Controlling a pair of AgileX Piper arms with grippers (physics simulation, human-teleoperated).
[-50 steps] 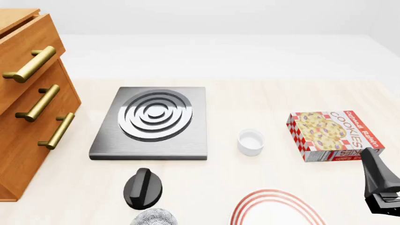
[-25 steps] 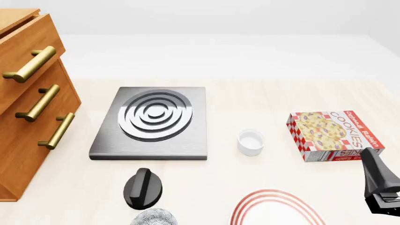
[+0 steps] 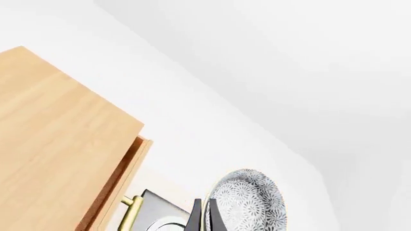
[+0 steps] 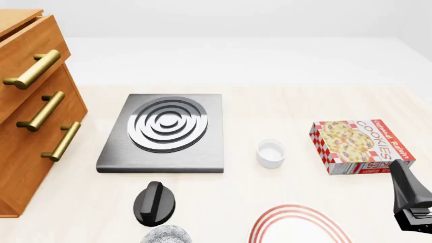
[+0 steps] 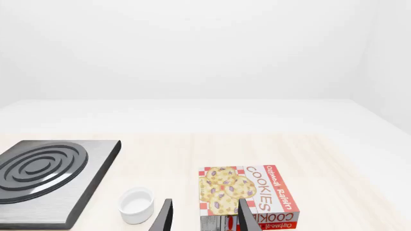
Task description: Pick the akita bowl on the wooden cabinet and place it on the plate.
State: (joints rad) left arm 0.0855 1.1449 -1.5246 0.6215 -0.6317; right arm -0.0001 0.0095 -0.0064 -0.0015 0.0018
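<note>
Your left gripper [image 3: 203, 219]: fingers narrow, pinching the rim of the akita bowl [image 3: 247, 204], which is lifted clear of the wooden cabinet [image 3: 57, 149]; in the front view only a patterned sliver shows at the near edge. Your right gripper [image 5: 204, 217]: fingers wide, holding nothing, at the near right of the bench [image 4: 290, 106], pointing toward the cookie box [image 4: 361, 146]. Plate [image 4: 297, 223]: near edge of the bench, right of centre, red rings showing, partly cut off. Stove plate [image 4: 165, 131]: centre, with a black knob [image 4: 154, 202] just nearer. White ramekin [image 4: 270, 153]: between stove plate and cookie box. Cabinet: far left, three brass handles [image 4: 40, 110].
</note>
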